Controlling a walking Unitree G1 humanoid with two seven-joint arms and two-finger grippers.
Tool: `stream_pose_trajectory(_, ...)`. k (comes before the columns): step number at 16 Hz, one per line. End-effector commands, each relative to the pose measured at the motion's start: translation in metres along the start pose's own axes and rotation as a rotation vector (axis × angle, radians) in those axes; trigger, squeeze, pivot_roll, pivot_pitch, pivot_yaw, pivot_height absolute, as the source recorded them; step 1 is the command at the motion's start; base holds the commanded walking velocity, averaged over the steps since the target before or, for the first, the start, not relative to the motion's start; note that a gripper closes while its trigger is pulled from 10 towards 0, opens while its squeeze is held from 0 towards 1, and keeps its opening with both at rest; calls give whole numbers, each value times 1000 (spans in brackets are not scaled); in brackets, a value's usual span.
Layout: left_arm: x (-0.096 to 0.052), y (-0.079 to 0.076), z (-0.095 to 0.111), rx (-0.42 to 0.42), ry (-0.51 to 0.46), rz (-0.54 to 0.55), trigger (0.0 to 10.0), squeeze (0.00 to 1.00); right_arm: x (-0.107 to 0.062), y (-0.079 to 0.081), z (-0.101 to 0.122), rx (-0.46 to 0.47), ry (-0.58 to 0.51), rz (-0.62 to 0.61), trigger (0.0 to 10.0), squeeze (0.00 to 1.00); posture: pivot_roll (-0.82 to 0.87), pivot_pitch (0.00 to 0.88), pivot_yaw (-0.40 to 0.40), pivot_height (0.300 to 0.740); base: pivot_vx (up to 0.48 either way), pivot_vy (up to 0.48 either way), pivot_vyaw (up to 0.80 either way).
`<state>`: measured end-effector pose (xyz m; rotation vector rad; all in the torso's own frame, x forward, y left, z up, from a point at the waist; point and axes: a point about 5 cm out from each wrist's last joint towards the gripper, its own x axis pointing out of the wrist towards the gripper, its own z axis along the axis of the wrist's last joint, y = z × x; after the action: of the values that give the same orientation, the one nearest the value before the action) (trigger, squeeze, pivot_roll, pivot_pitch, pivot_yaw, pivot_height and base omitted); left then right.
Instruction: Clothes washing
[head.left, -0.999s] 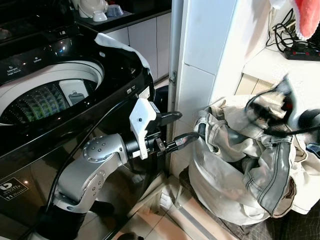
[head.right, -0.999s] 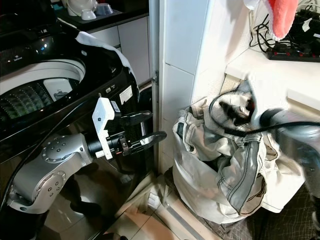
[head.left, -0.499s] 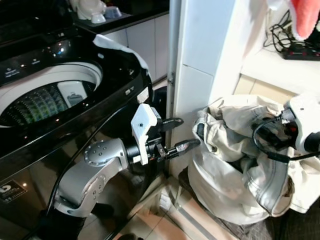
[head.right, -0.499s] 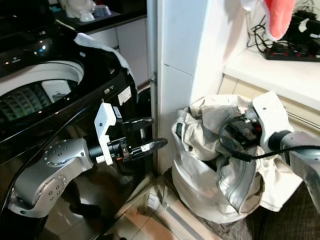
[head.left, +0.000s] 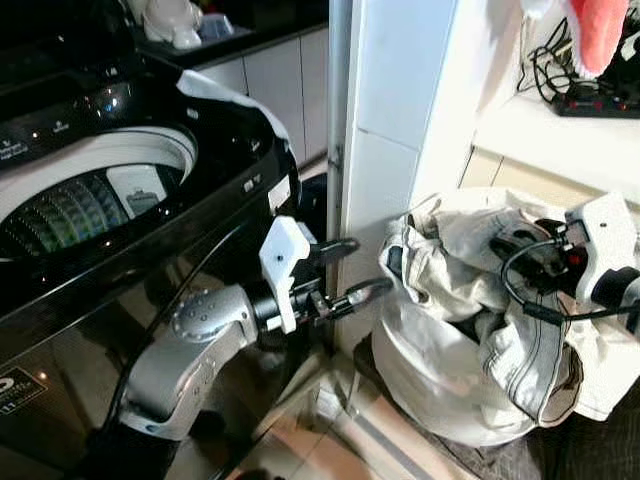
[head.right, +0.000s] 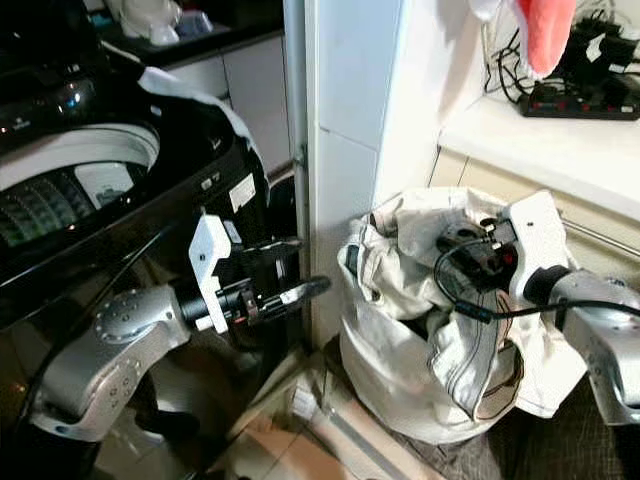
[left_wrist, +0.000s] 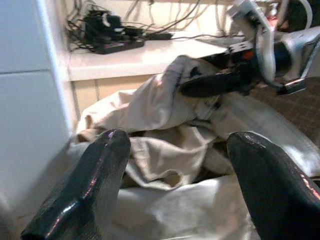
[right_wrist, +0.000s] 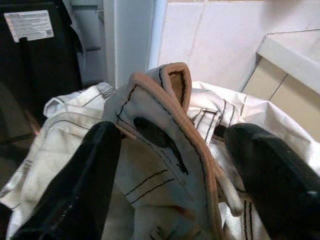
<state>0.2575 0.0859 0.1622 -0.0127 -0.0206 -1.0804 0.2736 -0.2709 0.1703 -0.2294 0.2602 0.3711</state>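
A big heap of clothes (head.left: 440, 330) sits on a dark brown checked cover, right beside the white wall post (head.left: 395, 150) and below the white worktop (head.left: 560, 135). The clothes are pale cream and grey, all crumpled, with dark stitched lines along the seams. One grey piece with a long seam hangs down the front of the heap (head.left: 520, 350). In the right wrist view, a folded bit with a tan edge (right_wrist: 165, 115) sticks up between the two black fingers. The right end effector (head.left: 520, 245) is at the top of the heap, and its fingers are spread apart on either side of that fold, not squeezing it. The left end effector (head.left: 350, 272) is held out in the air near the left side of the heap, not touching it. Its two black fingers (left_wrist: 100, 170) are spread wide and hold nothing. To the robot's left stands a black washing machine (head.left: 150, 200) with its top open, so the shiny round drum (head.left: 70, 205) shows. A white cloth (head.left: 225, 90) lies over its back corner. On the worktop there is a black power strip (head.left: 590, 100) with tangled cords, and something pink (head.left: 595, 30) hangs above it.
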Motion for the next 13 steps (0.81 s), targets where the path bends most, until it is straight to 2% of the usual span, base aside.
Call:
stream_pose_trajectory(1,-3,2,-6,16,15,31,10000,0,4,2,-8,-13,14,10,0,0,-34,0,40,740,0,0,0)
stream_pose_trajectory(2,-5,3,-10,15,9,55,10000,0,6,3,-15,-14,13,16,0,0,-30,0,36,740,0,0,0)
stream_pose_trajectory(8,-17,13,-30,-10,-8,181,10000,0,12,5,-20,-19,-17,54,0,0,-14,0,4,740,0,0,0)
stream_pose_trajectory(10,-25,14,-46,-7,41,195,10000,0,12,6,-21,-17,-24,68,0,0,-11,0,-9,740,0,0,0)
stream_pose_trajectory(13,-33,19,-57,14,78,227,10000,0,12,6,-23,-14,-24,81,0,0,-16,0,-14,740,0,0,0)
